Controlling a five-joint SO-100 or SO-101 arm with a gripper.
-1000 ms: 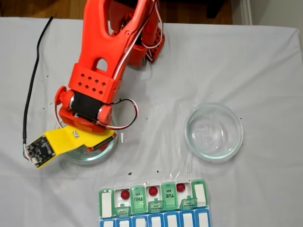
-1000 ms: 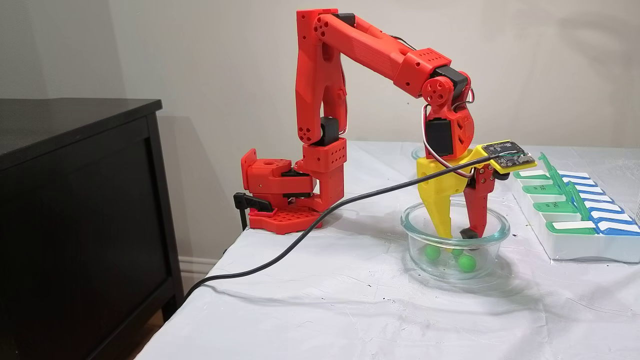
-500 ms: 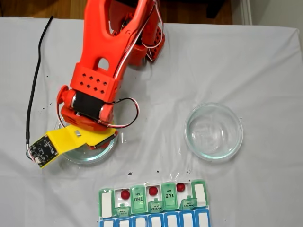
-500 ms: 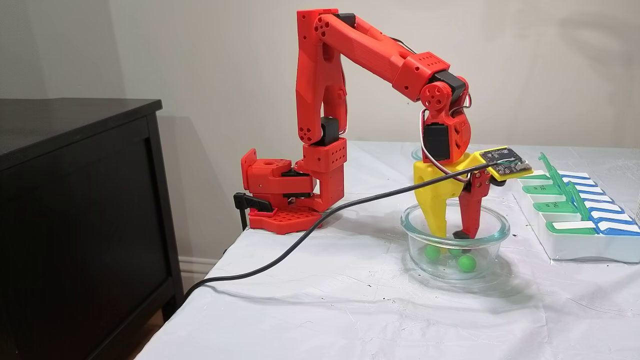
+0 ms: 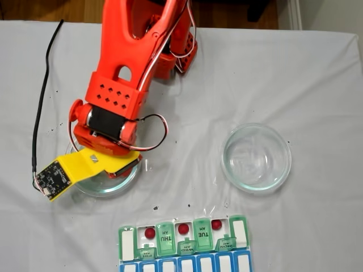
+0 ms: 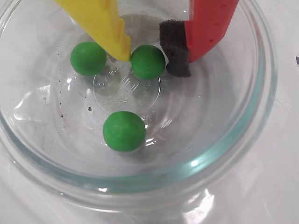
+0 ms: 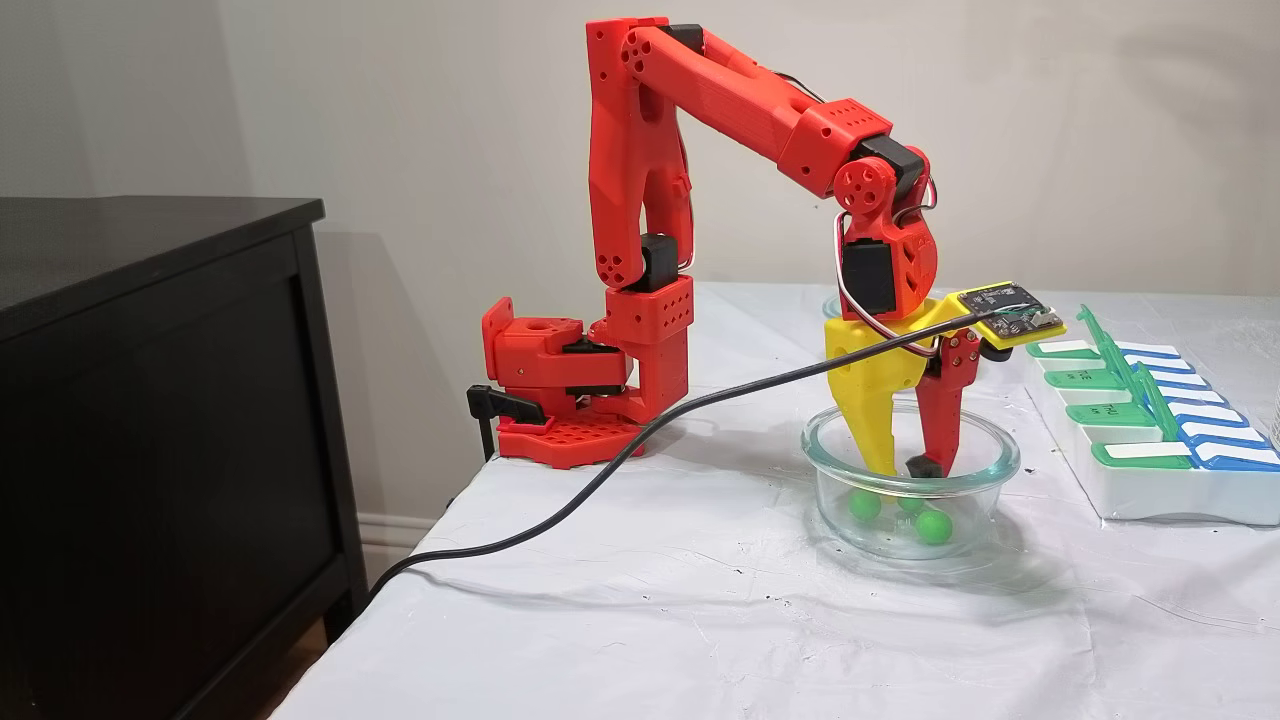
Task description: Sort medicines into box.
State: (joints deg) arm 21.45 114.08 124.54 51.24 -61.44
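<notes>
Pincer (image 6: 152, 58) brackets a green ball (image 6: 147, 61) in the glass dish (image 6: 261, 116), not yet clamped; round ball may squirt sideways on closing.

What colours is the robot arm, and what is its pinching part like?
The arm is bright red plastic with black motor blocks. Its end effector has one yellow finger and one red finger with a black foam pad. Red and white wires loop beside the wrist, and a small circuit board sits on a yellow plate.
</notes>
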